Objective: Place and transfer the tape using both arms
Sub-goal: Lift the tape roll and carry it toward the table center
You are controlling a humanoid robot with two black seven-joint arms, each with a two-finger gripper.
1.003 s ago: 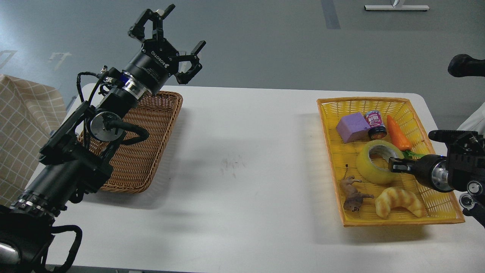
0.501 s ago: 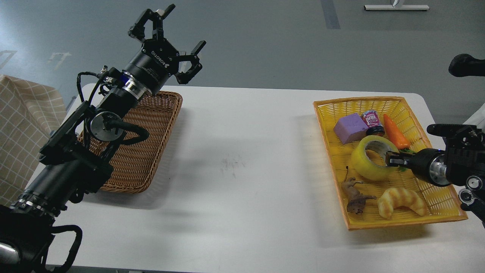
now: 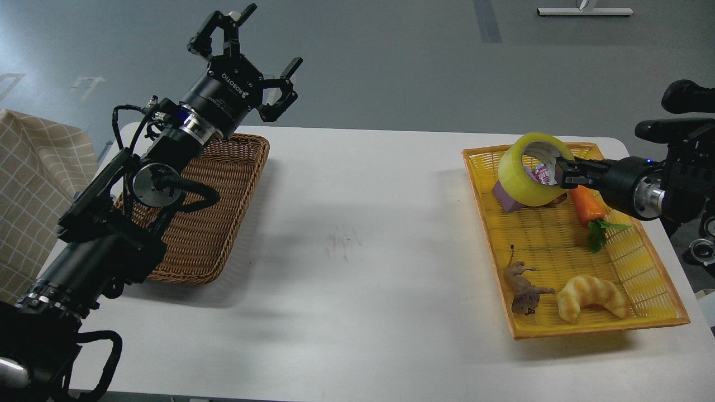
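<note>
Yellow tape (image 3: 528, 177) lifted above the yellow basket (image 3: 642, 290), pinched by its wall in the right gripper (image 3: 560, 171).
Held only at one edge, it could swing or slip free mid-carry; left gripper (image 3: 246, 56) waits spread wide, empty, above the wicker basket (image 3: 223, 223).

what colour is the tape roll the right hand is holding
Translucent yellow tape with a grey-white core, in the head view.

This looks like a robotics lab or test room. A plain white counter (image 3: 357, 234) stands on a bare grey floor (image 3: 391, 61) with tape marks on it. There are two baskets, an empty wicker one (image 3: 218, 223) and a yellow one (image 3: 614, 262) that holds toy props such as a carrot (image 3: 589, 204), a croissant (image 3: 592, 296) and a small animal figure (image 3: 522, 287). A checked cloth (image 3: 33, 184) hangs at the left edge.
</note>
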